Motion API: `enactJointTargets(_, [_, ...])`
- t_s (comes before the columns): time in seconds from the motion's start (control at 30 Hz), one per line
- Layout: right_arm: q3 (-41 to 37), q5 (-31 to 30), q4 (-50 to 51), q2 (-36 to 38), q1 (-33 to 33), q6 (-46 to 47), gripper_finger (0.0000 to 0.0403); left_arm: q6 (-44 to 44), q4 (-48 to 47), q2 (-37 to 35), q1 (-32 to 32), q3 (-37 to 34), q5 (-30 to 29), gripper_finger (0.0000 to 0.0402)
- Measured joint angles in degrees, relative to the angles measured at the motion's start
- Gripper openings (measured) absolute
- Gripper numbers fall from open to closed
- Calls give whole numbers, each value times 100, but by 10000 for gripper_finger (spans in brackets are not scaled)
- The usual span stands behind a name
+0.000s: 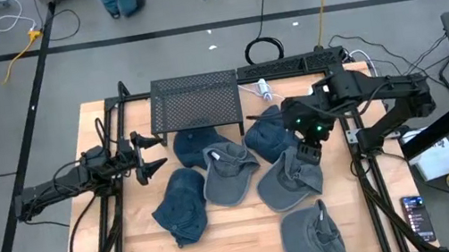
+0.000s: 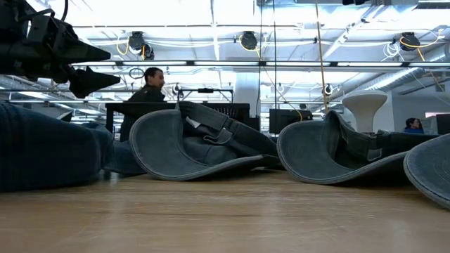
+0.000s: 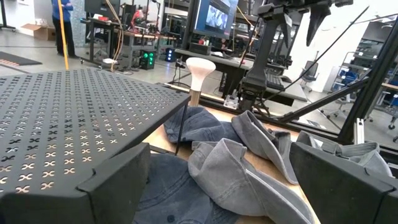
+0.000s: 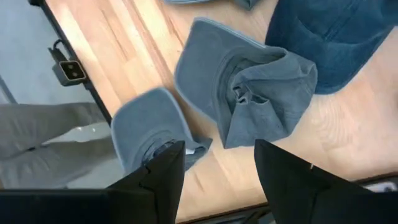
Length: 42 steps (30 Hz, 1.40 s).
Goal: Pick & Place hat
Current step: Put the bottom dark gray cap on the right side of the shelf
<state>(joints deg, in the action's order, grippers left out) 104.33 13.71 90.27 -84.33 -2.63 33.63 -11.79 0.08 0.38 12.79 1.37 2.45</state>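
Six soft, floppy hats (image 1: 292, 179) near the mesh rack (image 1: 194, 100); we pinch a brim; right gripper (image 1: 305, 153) apart above one, left gripper (image 1: 149, 154) wide apart beside rack

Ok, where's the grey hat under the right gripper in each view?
High view: the grey hat lies right of centre, just below the right gripper.
Low view: likely the hat right of centre.
Left wrist view: probably the grey folds under the right gripper; not certain.
Right wrist view: centre, beyond the fingers.
Shared landmark: the right gripper.
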Motion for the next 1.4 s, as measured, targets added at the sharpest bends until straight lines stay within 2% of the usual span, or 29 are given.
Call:
enactJointTargets(0.4, [-510, -44, -25, 47, -236, -395, 185, 1, -1, 0, -1, 0, -2, 390])
enactJointTargets(0.53, [-763, -71, -26, 39, -562, -453, 185, 2, 0, 0, -1, 2, -2, 390])
enactJointTargets(0.73, [-1154, -943, -127, 42, -1317, -468, 185, 1, -2, 0, 0, 0, -2, 390])
enactJointTargets(0.8, [-1255, -1065, -215, 39, -1541, -549, 185, 0, -2, 0, -2, 0, -2, 390])
enactJointTargets(1.13, [-1427, -1053, -887, 41, -2451, -735, 185, 1, -2, 0, -1, 1, -2, 390])
enactJointTargets(1.4, [-1427, -1068, -1481, 29, -2732, -555, 185, 2, -2, 0, 0, 0, -2, 390])
